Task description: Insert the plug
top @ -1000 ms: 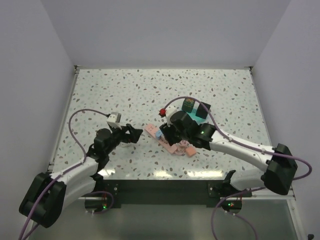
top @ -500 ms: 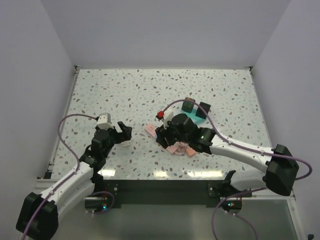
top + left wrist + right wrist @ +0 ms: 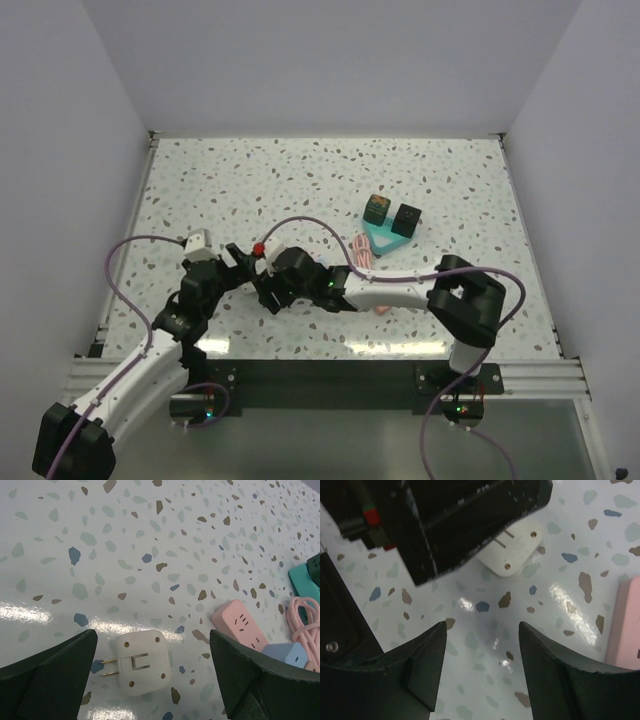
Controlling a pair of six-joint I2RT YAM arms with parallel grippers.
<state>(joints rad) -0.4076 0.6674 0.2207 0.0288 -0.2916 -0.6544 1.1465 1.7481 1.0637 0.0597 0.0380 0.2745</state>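
Only left wrist view shows prongs (image 3: 111, 666) on the plug (image 3: 142, 662).

Plug (image 3: 140, 662) lies flat on table (image 3: 300, 170), toward the front & left of centre, betw. the spread fingers of L gripper (image 3: 152, 635), touching neither. R gripper (image 3: 482, 640) sits just right of L gripper, facing it. From R wrist view the plug is ahead of R's parted fingers, partly under L gripper. Power strip (image 3: 235, 625) lies right of plug, apart from it, w/ an adapter block (image 3: 290, 655) partway along it (on or against it, can't tell). Cable coil (image 3: 363, 248) is right of strip. Just behind coil is a holder (image 3: 385, 240) w/ two blocks (image 3: 377, 208) side by side on it.
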